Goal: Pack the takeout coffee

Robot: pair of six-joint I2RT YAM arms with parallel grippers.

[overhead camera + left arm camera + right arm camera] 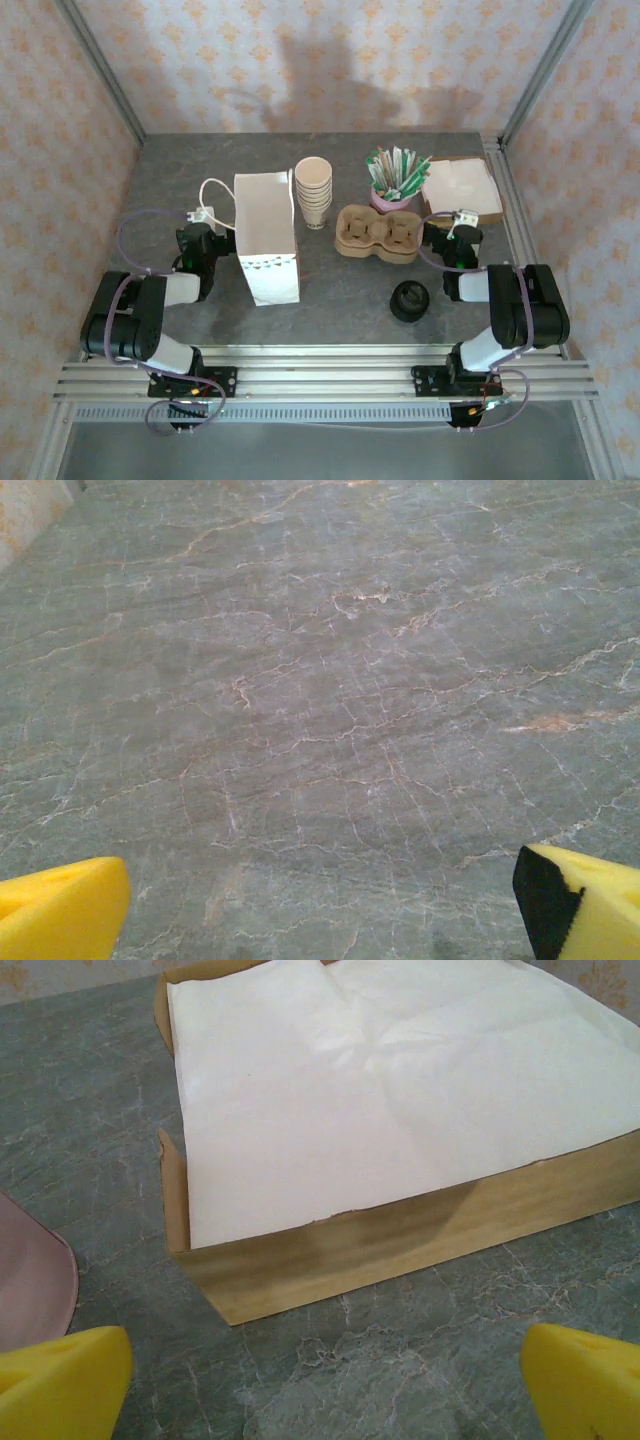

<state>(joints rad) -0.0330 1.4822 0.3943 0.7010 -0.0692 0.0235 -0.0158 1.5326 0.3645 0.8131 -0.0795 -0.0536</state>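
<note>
1. Nearest: low black round stack [409, 300] on the bench [350, 290], just ahead of the right arm. Looks like lids; cannot tell whether a capped takeout coffee is among them.
2. White paper bag [266, 240] left of centre, just beside the left hand [204, 216]. Left hand spread wide, nothing in it, over bare bench.
3. Cardboard cup carrier [375, 233] at centre.
4. Right hand [462, 222] spread wide, nothing in it, facing the napkin box [400, 1140].
5. Far: beige cup stack [313, 192], and a pink cup of sticks [393, 185] just behind the carrier.
</note>
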